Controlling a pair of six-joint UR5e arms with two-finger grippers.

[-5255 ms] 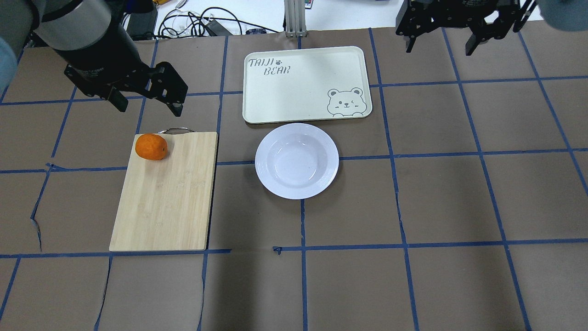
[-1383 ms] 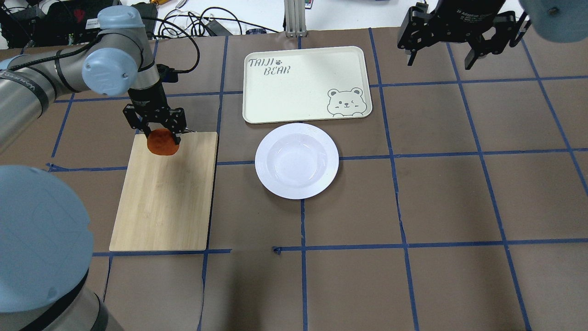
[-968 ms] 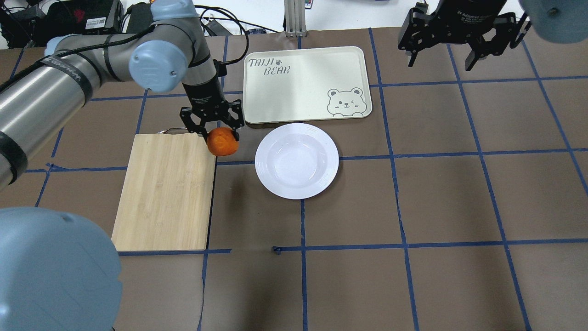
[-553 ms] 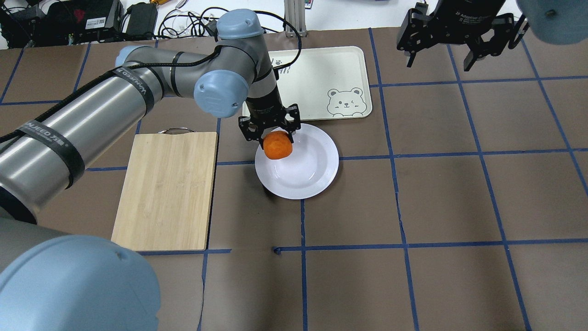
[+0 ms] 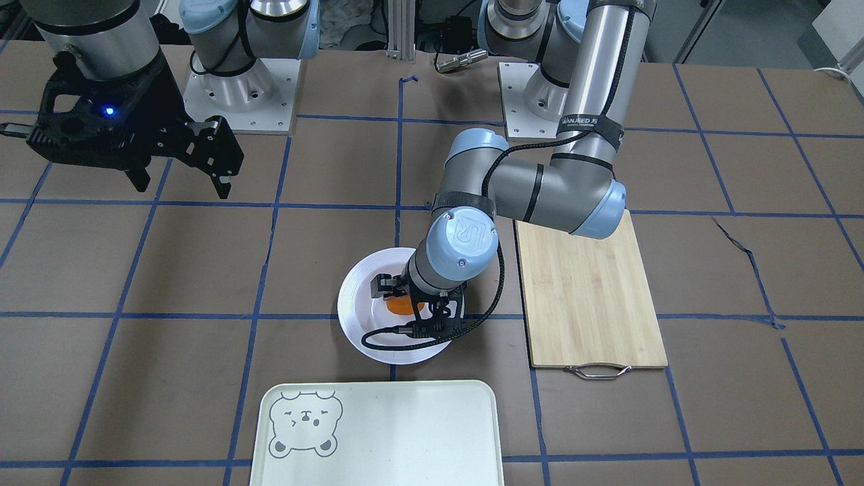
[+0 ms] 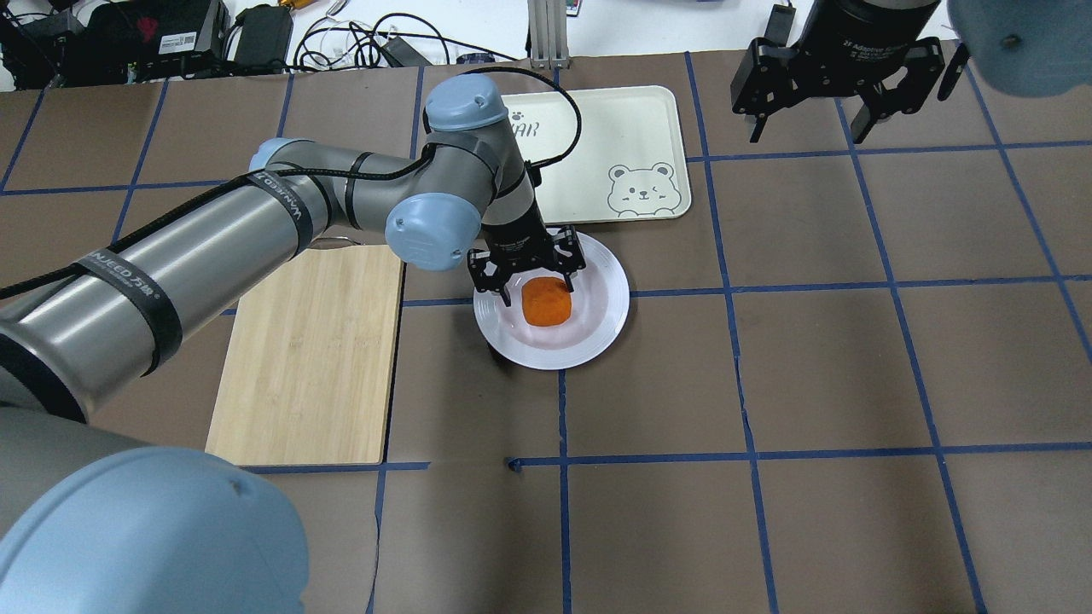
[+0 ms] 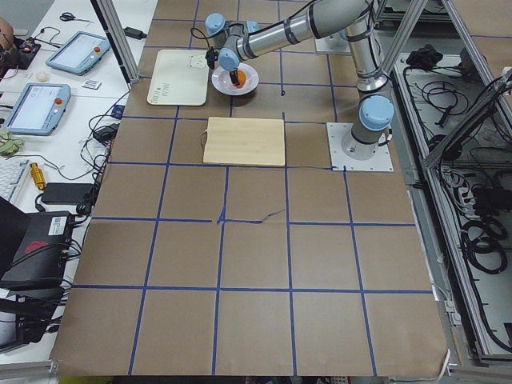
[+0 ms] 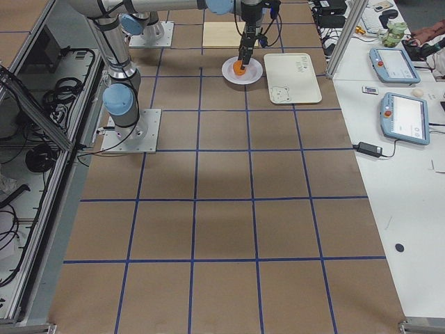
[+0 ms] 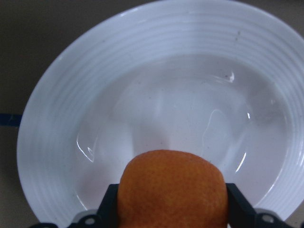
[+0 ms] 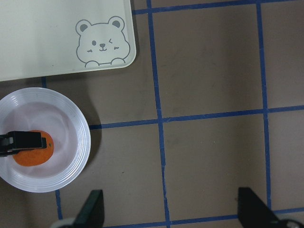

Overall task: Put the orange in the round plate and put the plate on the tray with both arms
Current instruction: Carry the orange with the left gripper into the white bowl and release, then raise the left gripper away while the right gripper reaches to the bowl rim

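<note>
The orange [image 6: 546, 303] sits low in the sunken centre of the round white plate [image 6: 611, 314], and my left gripper [image 6: 535, 288] is opening to release it. In the left wrist view the orange [image 9: 171, 190] fills the gap between both black fingers, above the plate [image 9: 57, 118]. I cannot tell whether it touches the plate floor. The cream tray [image 6: 636, 128] with its bear face lies just beyond the plate, partly covered by the left arm. My right gripper [image 6: 804, 130] hangs open and empty at the far right, beside the tray.
A bamboo cutting board [image 6: 307, 358] with a metal handle lies left of the plate, with nothing on it. Brown paper with blue tape lines covers the table [image 6: 810, 384]. Cables and boxes [image 6: 171, 43] sit beyond the far edge.
My left gripper lifted the orange off the cutting board, carried it right over the plate's rim and lowered it into the plate's centre. The right gripper shifted only slightly.
</note>
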